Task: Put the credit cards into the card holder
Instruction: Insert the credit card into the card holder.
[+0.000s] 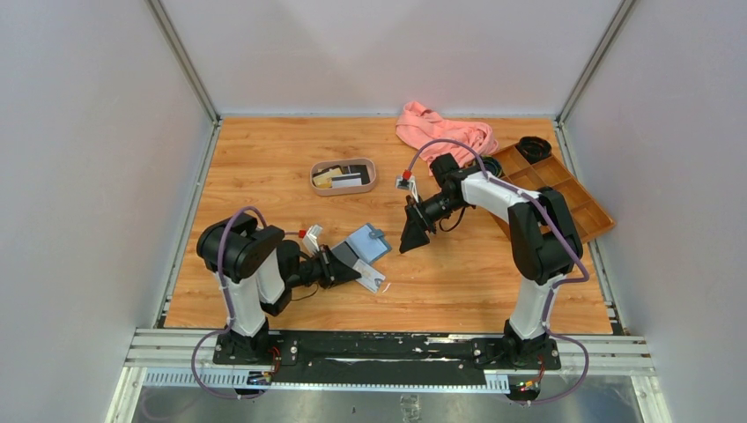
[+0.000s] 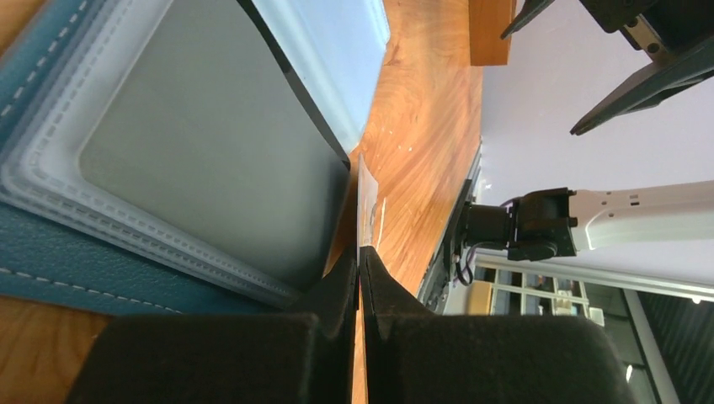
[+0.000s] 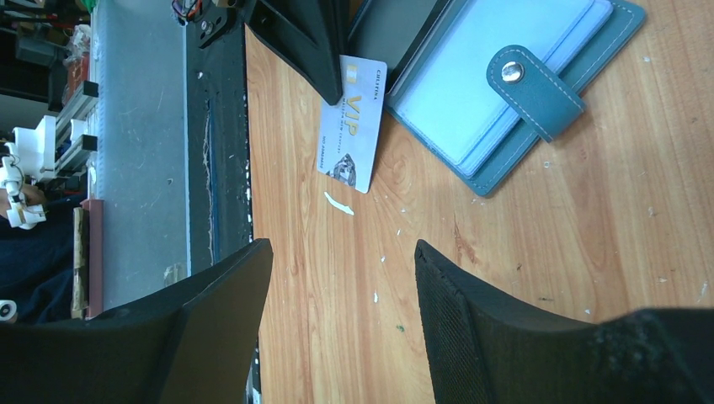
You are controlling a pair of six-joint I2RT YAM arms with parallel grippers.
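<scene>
The teal-blue card holder point(image 1: 370, 241) lies open on the wooden table, its snap strap point(image 3: 533, 81) turned up and its clear sleeves point(image 2: 181, 143) fanned out. My left gripper point(image 1: 351, 271) rests low at the holder's near edge, shut on a white VIP credit card point(image 3: 352, 123). In the left wrist view that credit card point(image 2: 367, 206) shows edge-on between the closed jaws point(image 2: 359, 252). More credit cards, gold, white and black, lie in the oval tray point(image 1: 314, 182). My right gripper point(image 1: 414, 236) hovers open to the right of the holder, with only bare wood between its fingers point(image 3: 341, 246).
A pink cloth point(image 1: 445, 132) is bunched at the back. The brown compartmented wooden box point(image 1: 564, 198) stands at the right edge, with a black round thing point(image 1: 533, 146) in its back corner. A small white scrap point(image 3: 339, 203) lies on the wood near the card.
</scene>
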